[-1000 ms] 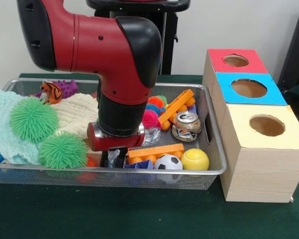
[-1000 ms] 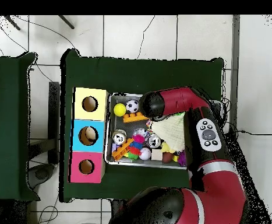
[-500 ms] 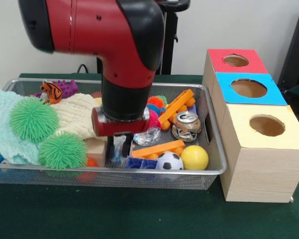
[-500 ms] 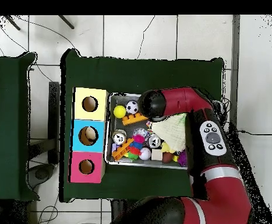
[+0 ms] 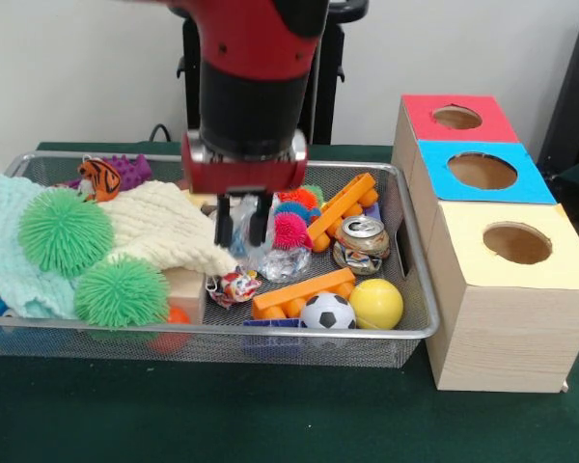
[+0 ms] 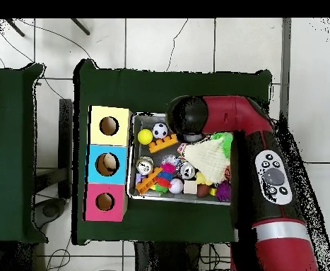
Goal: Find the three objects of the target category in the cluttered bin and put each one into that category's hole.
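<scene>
I saw the wire bin (image 5: pixel 410 289) full of toys. A clear crinkly wrapper (image 5: pixel 239 224) hung pinched between the fingers (image 5: pixel 223 220) of the gripper (image 5: pixel 241 224), lifted above the pile. Below it lay a small colourful candy wrapper (image 5: pixel 234 285) beside the orange block (image 5: pixel 304 292), and a shiny clear wrapper (image 5: pixel 286 262) lay near the crushed can (image 5: pixel 360 243). The box (image 5: pixel 507 318) stood just beside the bin, with a red hole (image 5: pixel 456 117), a blue hole (image 5: pixel 482 171) and a yellow hole (image 5: pixel 517 243), all open on top.

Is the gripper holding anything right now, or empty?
Holding: the gripper is shut on a clear crinkled wrapper, lifted above the bin.
</scene>
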Motion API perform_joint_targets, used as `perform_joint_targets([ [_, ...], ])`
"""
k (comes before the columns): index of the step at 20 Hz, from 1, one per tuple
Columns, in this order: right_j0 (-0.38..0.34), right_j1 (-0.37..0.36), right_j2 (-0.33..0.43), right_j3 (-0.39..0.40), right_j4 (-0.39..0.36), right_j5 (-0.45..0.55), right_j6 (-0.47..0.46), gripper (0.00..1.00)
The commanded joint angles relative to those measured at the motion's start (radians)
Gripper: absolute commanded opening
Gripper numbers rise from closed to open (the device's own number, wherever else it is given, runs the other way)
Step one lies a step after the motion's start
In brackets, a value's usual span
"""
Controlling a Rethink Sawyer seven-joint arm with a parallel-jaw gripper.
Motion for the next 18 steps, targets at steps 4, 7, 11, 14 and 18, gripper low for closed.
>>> perform_joint_targets([
  [4, 0.022, -0.138, 0.026, 0.052, 0.124, 0.213, 0.024, 0.0],
  [7, 0.035, -0.146, 0.018, 0.053, 0.158, 0.225, 0.069, 0.0],
  [11, 0.067, -0.17, 0.001, 0.104, 0.243, 0.227, 0.187, 0.0],
  [14, 0.1, -0.182, -0.017, 0.132, 0.312, 0.219, 0.272, 0.0],
  [18, 0.149, -0.182, -0.054, 0.133, 0.361, 0.182, 0.335, 0.0],
])
